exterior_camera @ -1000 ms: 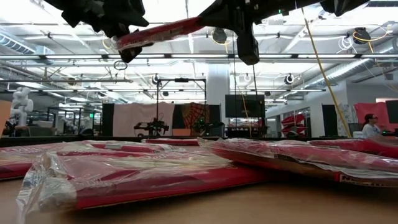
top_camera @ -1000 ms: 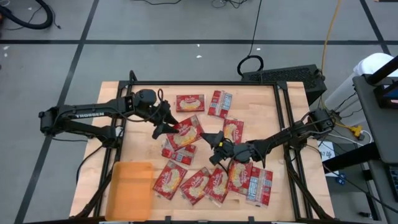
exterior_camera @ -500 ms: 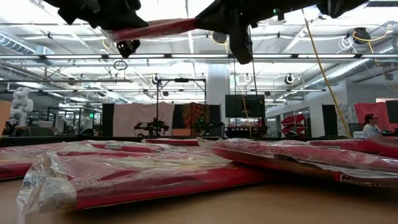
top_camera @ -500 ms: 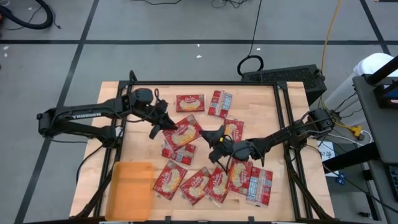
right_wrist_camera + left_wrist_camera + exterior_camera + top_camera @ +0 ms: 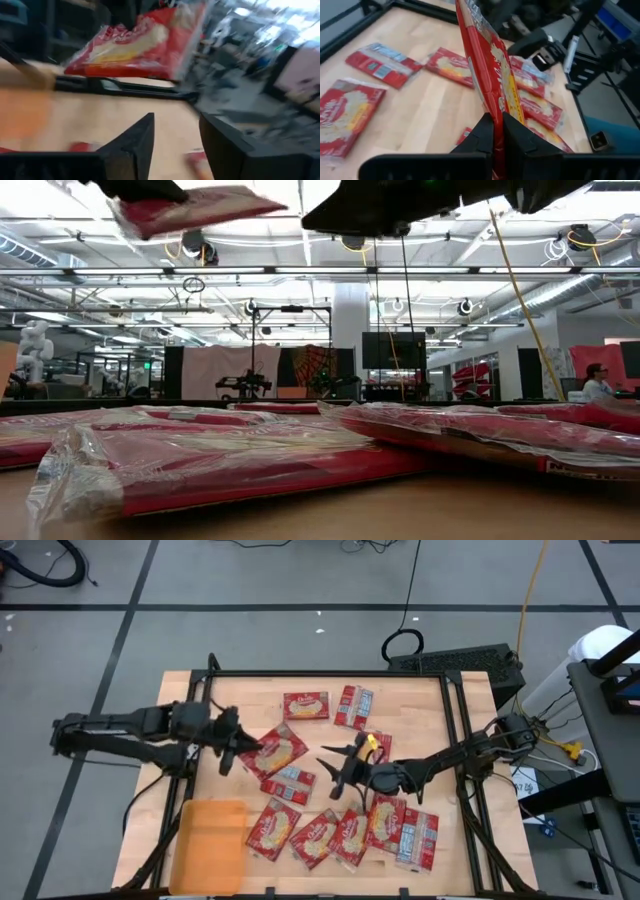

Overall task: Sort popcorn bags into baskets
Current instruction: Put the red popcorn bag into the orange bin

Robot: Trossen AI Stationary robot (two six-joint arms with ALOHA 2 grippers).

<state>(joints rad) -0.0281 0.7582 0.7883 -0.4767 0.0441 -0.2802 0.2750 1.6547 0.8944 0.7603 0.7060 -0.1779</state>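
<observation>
Pale wood table (image 5: 230, 690), flat crinkly red popcorn bags (image 5: 305, 705)

We can read only the name "Orville" on the popcorn bags here. The popcorn bags (image 5: 274, 751) have some print on their red fronts, but the other letters are too small and fuzzy for us to make out. The dark arms show no name that we can read either.
</observation>
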